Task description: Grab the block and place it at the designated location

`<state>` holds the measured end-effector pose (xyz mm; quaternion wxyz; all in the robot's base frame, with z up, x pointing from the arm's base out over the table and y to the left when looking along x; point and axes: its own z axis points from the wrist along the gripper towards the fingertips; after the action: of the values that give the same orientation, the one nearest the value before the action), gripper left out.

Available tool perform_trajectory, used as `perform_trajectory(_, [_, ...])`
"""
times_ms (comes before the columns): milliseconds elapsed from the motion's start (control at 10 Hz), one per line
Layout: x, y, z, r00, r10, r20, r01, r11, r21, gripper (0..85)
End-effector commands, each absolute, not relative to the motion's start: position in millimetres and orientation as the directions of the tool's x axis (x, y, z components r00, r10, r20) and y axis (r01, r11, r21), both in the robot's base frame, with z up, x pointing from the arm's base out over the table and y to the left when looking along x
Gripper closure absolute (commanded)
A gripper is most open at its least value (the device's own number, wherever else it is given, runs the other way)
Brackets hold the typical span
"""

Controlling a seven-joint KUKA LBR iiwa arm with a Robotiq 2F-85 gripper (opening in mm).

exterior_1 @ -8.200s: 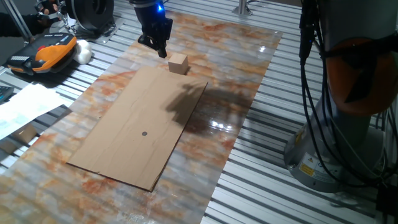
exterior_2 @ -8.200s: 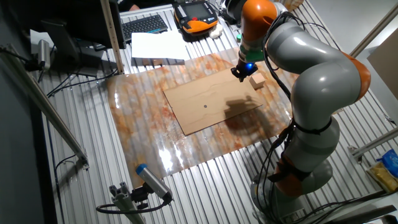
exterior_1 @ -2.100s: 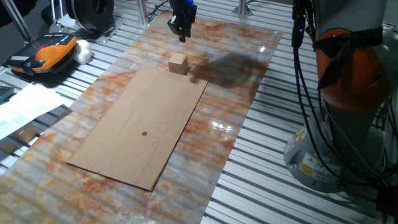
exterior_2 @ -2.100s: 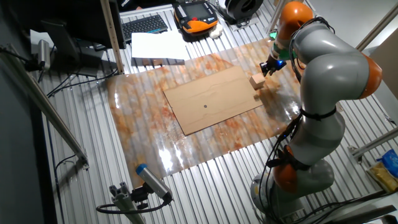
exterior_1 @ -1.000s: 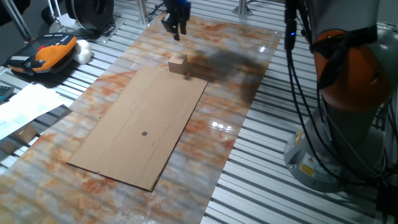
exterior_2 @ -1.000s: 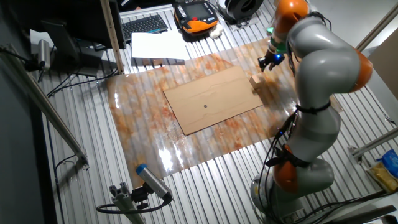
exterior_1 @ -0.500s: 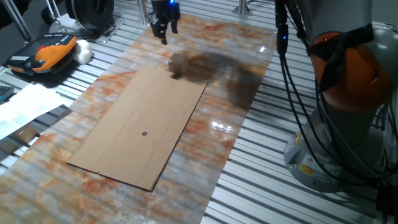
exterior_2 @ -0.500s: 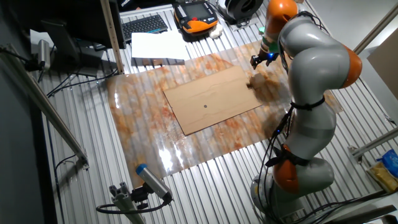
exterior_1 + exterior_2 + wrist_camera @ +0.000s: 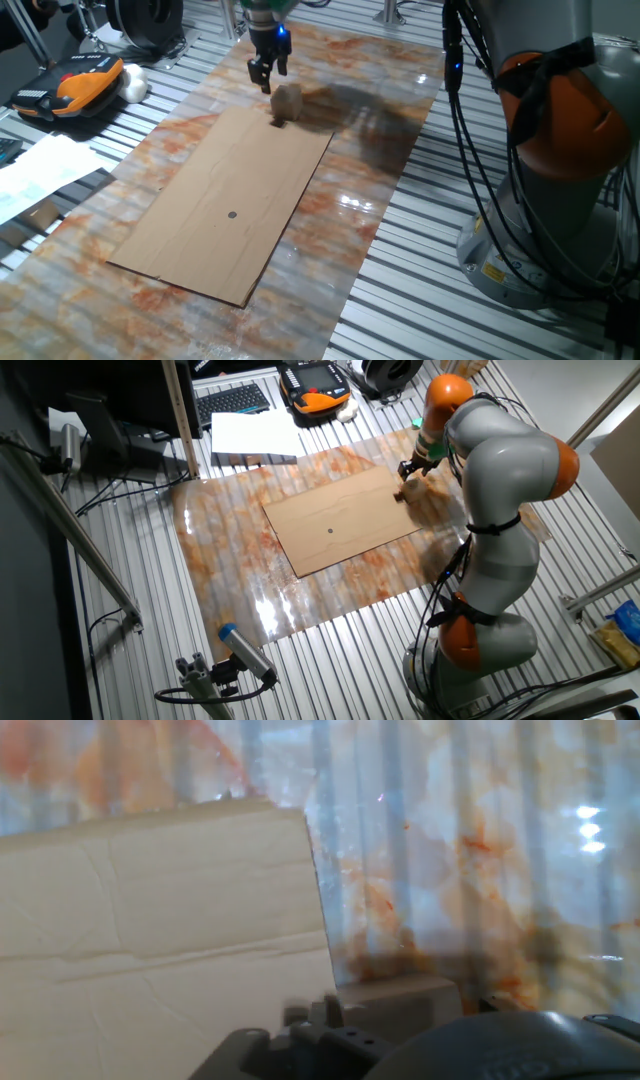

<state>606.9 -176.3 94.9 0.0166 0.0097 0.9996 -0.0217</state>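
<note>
— Where is the wooden block point(image 9: 288, 101) relative to the gripper point(image 9: 263, 76)?

— It sits on the marbled tabletop point(image 9: 380, 130), just beside the gripper and slightly below it in the one fixed view, at the far edge of the cardboard sheet point(image 9: 225, 205). It is not between the fingers.

— Is the gripper closed?

— No, it is open. It holds nothing.

— And the dot point(image 9: 232, 214)?

— On the cardboard, well apart from the gripper. In the hand view the block point(image 9: 400, 1005) lies low, beside the cardboard point(image 9: 150, 940).
</note>
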Motion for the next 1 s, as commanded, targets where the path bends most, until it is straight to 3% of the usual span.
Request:
perform_trajectory(0, [605.5, -178.7, 95.1, -0.999, 0.015, -0.035, 0.016, 0.999, -0.046, 17.0])
perform_trajectory(300, [602.0, -178.3, 88.5, -0.999, 0.012, -0.049, 0.014, 0.999, -0.044, 17.0])
perform_trajectory(400, [602.0, -178.0, 85.6, -0.999, 0.009, -0.051, 0.011, 0.999, -0.044, 0.0])
perform_trajectory(900, [599.3, -184.0, 66.7, -0.997, -0.013, -0.07, -0.01, 0.999, -0.038, 0.0])
